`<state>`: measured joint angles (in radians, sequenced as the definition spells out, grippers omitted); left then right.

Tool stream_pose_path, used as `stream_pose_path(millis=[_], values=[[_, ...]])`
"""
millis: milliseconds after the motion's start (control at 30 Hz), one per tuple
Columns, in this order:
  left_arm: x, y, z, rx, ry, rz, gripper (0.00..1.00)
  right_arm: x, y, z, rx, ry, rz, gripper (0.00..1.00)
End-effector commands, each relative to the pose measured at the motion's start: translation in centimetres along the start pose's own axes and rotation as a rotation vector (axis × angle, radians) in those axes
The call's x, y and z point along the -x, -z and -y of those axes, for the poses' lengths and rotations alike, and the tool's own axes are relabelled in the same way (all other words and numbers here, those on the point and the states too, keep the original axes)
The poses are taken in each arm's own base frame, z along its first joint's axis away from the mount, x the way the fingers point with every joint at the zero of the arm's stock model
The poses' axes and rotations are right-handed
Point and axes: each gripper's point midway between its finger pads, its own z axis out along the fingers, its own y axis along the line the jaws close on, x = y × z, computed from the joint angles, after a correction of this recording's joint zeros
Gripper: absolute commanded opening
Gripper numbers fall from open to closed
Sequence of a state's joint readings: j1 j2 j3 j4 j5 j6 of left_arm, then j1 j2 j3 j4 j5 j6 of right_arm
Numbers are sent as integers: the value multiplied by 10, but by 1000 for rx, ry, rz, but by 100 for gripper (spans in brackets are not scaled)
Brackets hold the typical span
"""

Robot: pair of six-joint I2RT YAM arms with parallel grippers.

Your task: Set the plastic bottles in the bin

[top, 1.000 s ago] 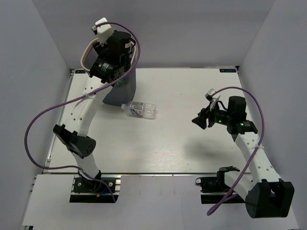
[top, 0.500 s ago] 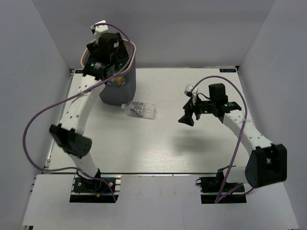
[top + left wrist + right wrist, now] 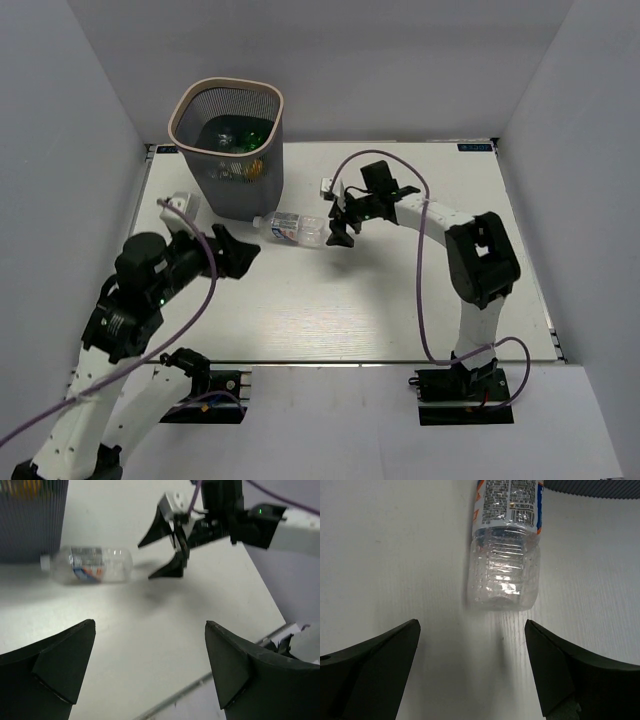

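Note:
A clear plastic bottle (image 3: 293, 228) with a blue and orange label lies on its side on the table, its cap toward the bin (image 3: 262, 160). The dark mesh bin stands at the far left and holds several bottles (image 3: 232, 137), some of them green. My right gripper (image 3: 333, 226) is open just right of the lying bottle's base; in the right wrist view the bottle (image 3: 505, 570) lies ahead of the gripper (image 3: 472, 627), outside the fingers. My left gripper (image 3: 243, 252) is open and holds nothing, high at the left. From its wrist I see the bottle (image 3: 90, 565), the bin (image 3: 30, 525) and the right gripper (image 3: 167, 550).
The white table (image 3: 420, 310) is walled in at the back and both sides. A purple cable (image 3: 420, 260) arcs off the right arm over the middle right. The bin's wall (image 3: 590, 486) stands just beyond the bottle's neck. The table's near edge (image 3: 200, 682) runs well away from my left gripper.
The left arm came away from above the bin, dropped to the near left and opened. The right arm swung left across the table to the bottle's base and opened wider.

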<state>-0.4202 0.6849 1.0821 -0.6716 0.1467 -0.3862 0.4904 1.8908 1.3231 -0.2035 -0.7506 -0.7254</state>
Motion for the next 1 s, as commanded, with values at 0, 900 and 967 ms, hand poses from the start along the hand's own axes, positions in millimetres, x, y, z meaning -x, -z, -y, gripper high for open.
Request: stream_pose_path(millis=[0,900,967], values=[[-59,23,-15,48,116,-133,100,18,-16,28,-43,88,3,90],[-129,3,-47,117,186,-241,100,7,-51,3,127,34,-26,7],[-131,4,-47,117,194,-239,100,21,-27,-28,214,29,-4,0]])
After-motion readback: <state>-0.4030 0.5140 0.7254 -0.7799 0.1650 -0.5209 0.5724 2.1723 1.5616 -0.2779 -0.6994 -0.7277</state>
